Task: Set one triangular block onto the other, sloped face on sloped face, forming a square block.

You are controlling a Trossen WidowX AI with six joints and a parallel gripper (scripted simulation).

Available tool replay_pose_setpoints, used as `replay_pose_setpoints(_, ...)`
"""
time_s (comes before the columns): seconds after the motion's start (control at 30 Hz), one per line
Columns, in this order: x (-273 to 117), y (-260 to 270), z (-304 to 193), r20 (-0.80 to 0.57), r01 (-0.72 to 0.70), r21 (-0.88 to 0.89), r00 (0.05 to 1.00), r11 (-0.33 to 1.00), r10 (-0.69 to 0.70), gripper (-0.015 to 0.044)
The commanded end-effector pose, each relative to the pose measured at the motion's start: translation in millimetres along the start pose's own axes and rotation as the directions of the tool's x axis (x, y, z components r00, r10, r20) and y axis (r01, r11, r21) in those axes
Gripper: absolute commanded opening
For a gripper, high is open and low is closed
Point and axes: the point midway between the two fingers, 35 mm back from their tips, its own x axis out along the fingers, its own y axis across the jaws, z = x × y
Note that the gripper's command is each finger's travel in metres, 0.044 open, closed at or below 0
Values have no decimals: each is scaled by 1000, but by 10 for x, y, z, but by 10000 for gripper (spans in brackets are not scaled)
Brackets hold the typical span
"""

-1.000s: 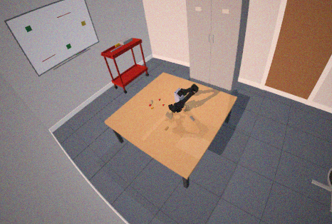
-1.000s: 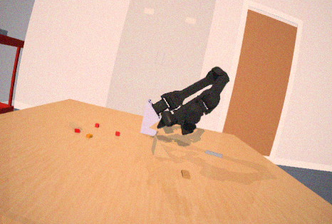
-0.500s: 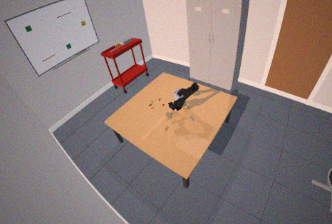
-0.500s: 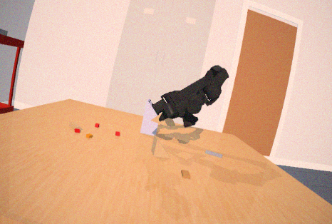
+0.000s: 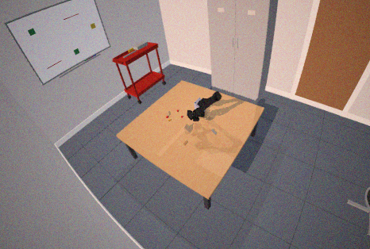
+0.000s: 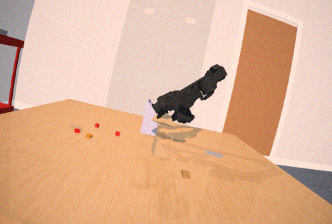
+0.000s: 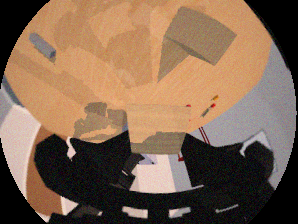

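One triangular block (image 5: pixel 189 128) (image 6: pixel 160 150) (image 7: pixel 202 35), greyish tan, rests on the table (image 5: pixel 159 130) (image 6: pixel 53 174), with a broad face and a triangular end visible in the wrist view. My gripper (image 5: pixel 193 116) (image 7: pixel 156 131) is shut on the other triangular block (image 6: pixel 164 118) (image 7: pixel 157 120), which spans the space between the fingers and is held above the table. The held block is apart from the lower one, which lies ahead and to the right in the wrist view. The held block's sloped face is hard to make out.
A pale lavender panel (image 5: pixel 197 101) (image 6: pixel 148 121) stands beside the arm. A blue-grey bar (image 5: pixel 214 132) (image 6: pixel 214 153) (image 7: pixel 43 45) and a small tan block (image 5: pixel 185 143) (image 6: pixel 185 174) lie on the table. Several small red and orange pieces lie off to the left in the exterior view.
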Motion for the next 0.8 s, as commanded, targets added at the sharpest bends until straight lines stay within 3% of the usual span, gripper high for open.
replay_pose_setpoints(0.0, 20, -2, -30, 36, -37, 148, 999, 988, 32, 0)
replay_pose_setpoints(0.37, 47, -11, -64, 134, -153, 480, 986, 864, 100, 0)
replay_pose_setpoints(0.77, 61, -23, -89, 250, -295, 751, 955, 590, 159, 0)
